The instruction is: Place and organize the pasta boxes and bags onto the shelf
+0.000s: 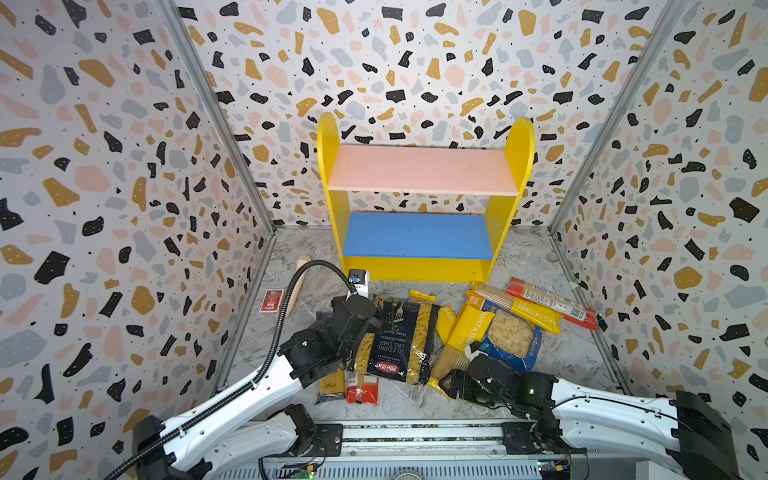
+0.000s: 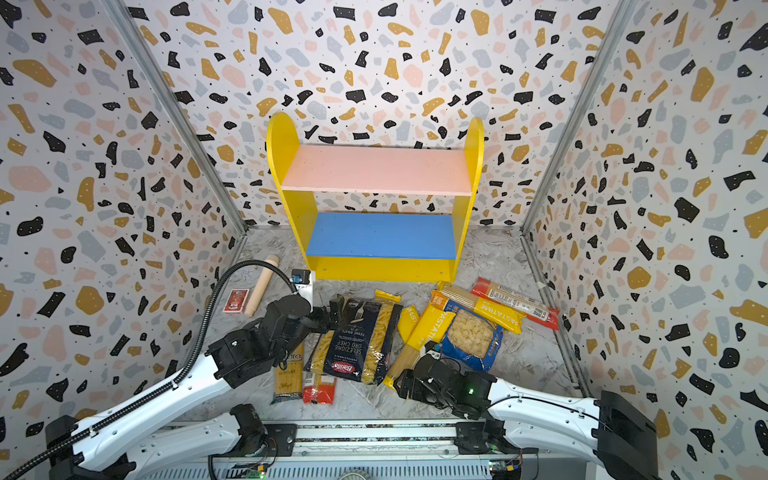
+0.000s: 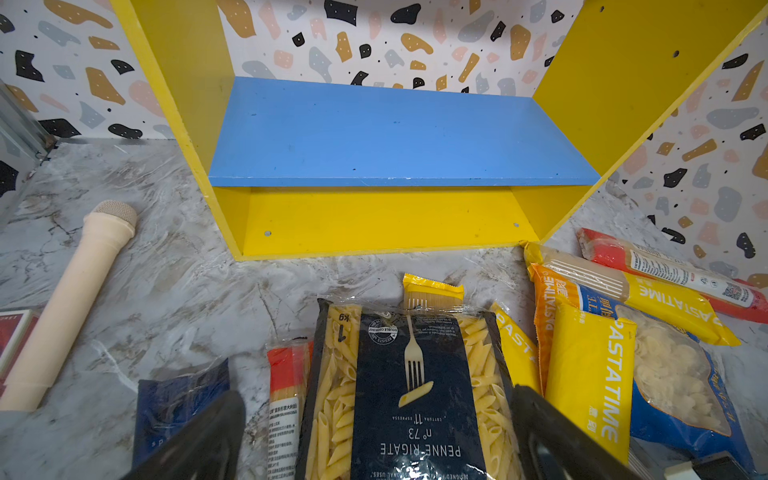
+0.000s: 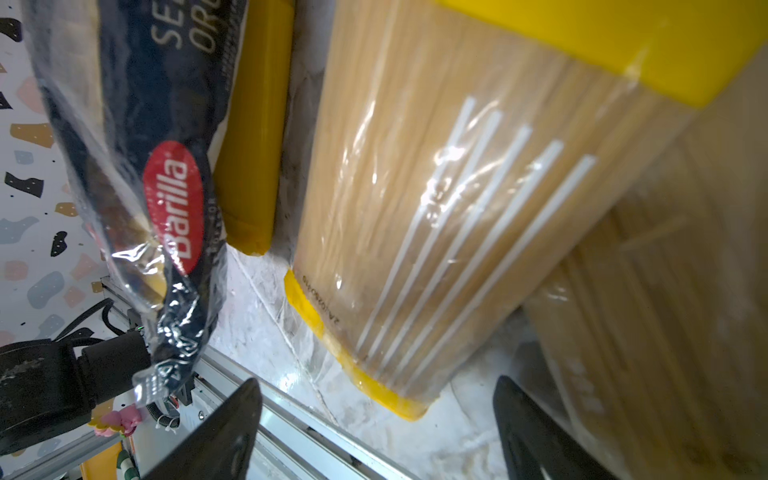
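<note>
The large black Barilla penne bag [image 1: 399, 336] lay flat in the middle of the pile. It lay partly over a red-ended spaghetti pack [image 3: 286, 374]. A long yellow PASTATIME spaghetti pack [image 1: 465, 332] lay just beside it, and a blue-orange bag of shells [image 1: 509, 336] lay beyond that. No pack was on the small two-tier shelf [image 1: 332, 199]: its pink upper board [image 1: 419, 168] and blue lower board [image 1: 415, 235] were both bare.

The left pincer [image 3: 376, 395] hung over the penne bag with its jaws spread wide, gripping nothing. The right pincer [image 4: 378, 381] was likewise wide apart and empty, sitting low at the near end of the yellow pack.

The penne bag looked much wider than the jaw spread, and its film looked slick. A grasp across the full width would probably slip, so a bite nearer one edge or the crimped end seemed safer. A straight lift would then keep the packs beneath from being dragged. The spaghetti bundle looked stiff and would be better straddled across its narrow side.

The pile sat on a grey marbled surface [image 1: 561, 357] in front of the shelf. A beige microphone and a small red card box [image 1: 272, 300] lay off to the left. Terrazzo-patterned walls [image 1: 104, 166] closed in three sides, and a metal rail [image 1: 415, 432] ran along the front.
</note>
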Controlling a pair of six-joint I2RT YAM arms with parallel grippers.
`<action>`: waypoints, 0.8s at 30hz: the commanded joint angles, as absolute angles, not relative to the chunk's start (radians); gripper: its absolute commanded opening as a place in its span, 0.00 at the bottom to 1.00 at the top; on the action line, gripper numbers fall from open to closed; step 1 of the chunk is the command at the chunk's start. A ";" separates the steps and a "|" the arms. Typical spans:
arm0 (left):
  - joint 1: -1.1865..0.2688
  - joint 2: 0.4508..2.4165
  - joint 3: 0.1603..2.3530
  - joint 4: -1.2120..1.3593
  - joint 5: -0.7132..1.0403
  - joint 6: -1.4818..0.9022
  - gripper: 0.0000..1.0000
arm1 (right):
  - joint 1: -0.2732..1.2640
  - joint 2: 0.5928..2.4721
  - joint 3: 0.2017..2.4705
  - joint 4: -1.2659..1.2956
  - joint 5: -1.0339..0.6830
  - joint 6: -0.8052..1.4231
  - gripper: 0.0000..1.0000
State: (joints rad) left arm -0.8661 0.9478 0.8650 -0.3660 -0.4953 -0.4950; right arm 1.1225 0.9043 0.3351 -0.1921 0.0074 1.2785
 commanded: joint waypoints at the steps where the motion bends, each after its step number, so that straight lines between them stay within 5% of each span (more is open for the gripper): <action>1: -0.870 0.951 0.909 -0.362 -0.488 -0.498 1.00 | 1.097 0.919 0.322 -0.149 0.015 1.268 0.89; 24: -0.871 0.923 0.886 -0.417 -0.518 -0.495 0.99 | 0.976 1.344 0.260 0.318 -0.108 1.214 0.89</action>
